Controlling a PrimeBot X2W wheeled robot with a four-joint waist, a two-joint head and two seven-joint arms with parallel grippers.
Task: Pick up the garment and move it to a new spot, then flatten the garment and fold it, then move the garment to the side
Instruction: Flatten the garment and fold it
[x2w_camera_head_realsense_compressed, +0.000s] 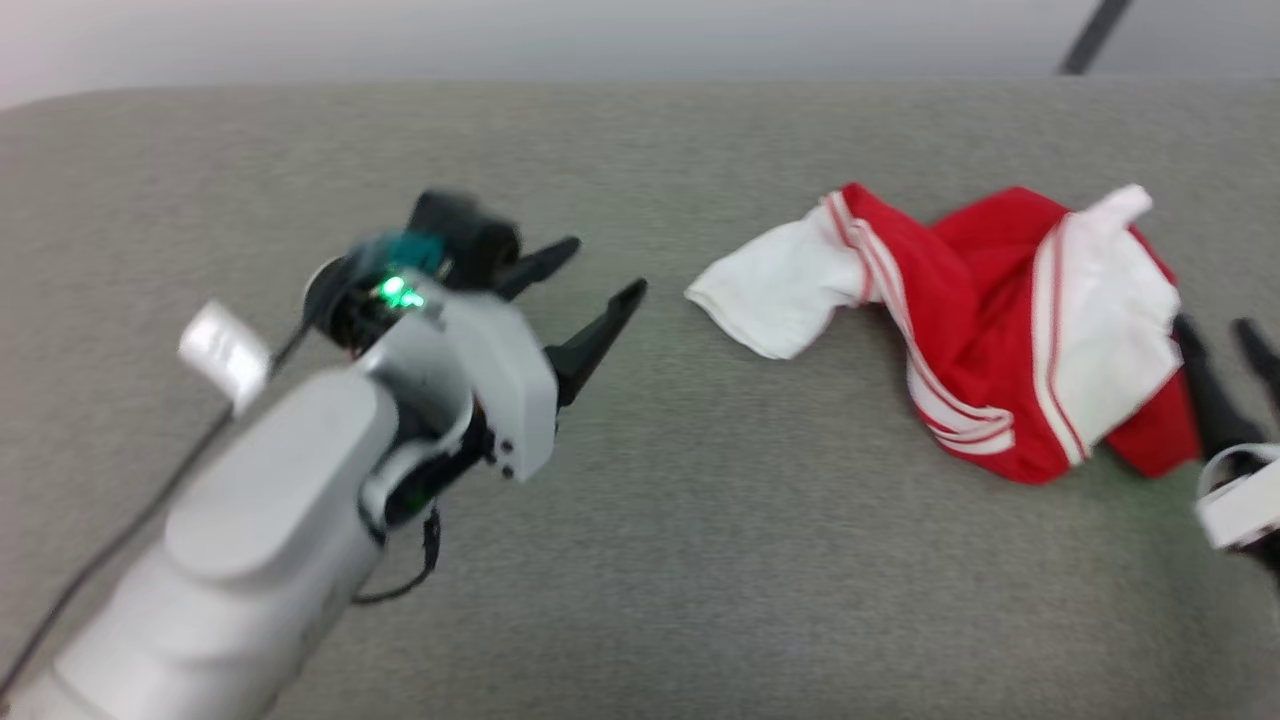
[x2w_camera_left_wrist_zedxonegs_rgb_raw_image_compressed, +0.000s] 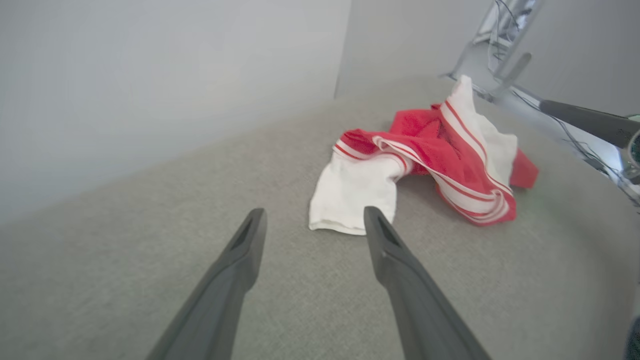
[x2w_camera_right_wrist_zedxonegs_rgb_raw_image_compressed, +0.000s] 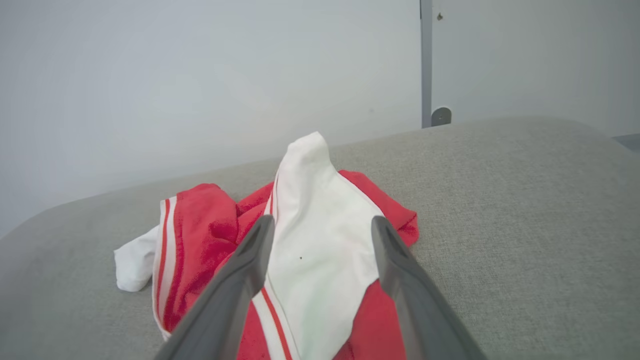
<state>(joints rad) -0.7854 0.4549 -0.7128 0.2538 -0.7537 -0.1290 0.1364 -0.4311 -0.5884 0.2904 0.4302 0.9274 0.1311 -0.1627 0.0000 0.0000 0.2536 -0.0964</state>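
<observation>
One crumpled red garment (x2w_camera_head_realsense_compressed: 950, 290), white sleeves (x2w_camera_head_realsense_compressed: 775, 290), striped bands (x2w_camera_head_realsense_compressed: 960, 420), woven grey surface (x2w_camera_head_realsense_compressed: 700, 550)

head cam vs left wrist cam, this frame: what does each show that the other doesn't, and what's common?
Head view adds: the left arm's pale forearm with a green light, and the right tool, open at the right edge of the garment. Left wrist view adds: a wall corner and a metal frame with cables beyond the garment. Both: the crumpled garment on the grey surface, and the left tool, open, aimed at the white sleeve, not touching it.
</observation>
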